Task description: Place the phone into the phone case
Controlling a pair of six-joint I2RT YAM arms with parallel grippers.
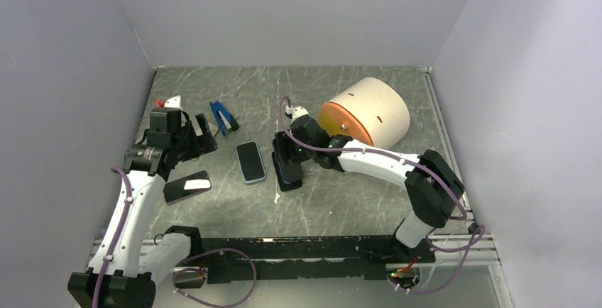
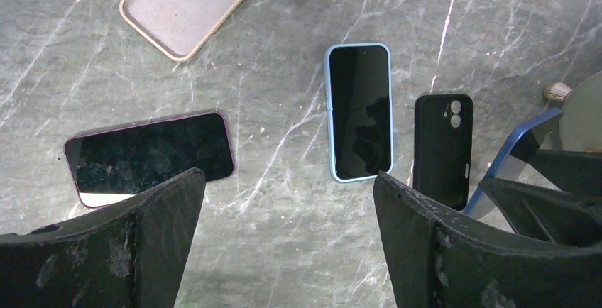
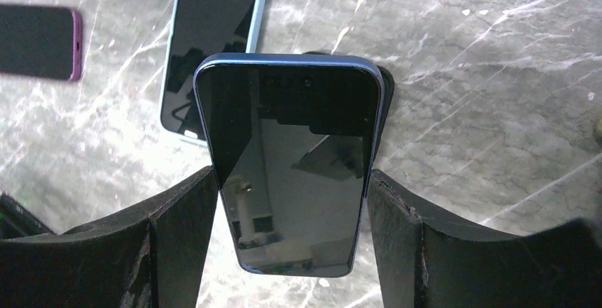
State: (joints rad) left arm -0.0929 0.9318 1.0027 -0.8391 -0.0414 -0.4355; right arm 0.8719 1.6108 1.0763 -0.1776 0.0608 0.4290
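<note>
- Your right end effector (image 3: 291, 180) is clamped on the phone (image 3: 287, 123), over the black case (image 2: 442, 148).
- Your left end effector (image 2: 287, 179) stands apart, empty, above the bench (image 2: 284, 251).

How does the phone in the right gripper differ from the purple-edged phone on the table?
The blue-edged phone is clamped in the right gripper, tilted over the black case; the purple-edged phone lies flat on the table. Their rims differ: blue against purple. Both screens are dark and face up.

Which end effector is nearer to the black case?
Right. The right end effector holds a phone just over the black case; the left end effector hovers beyond the blue-cased phone.
</note>
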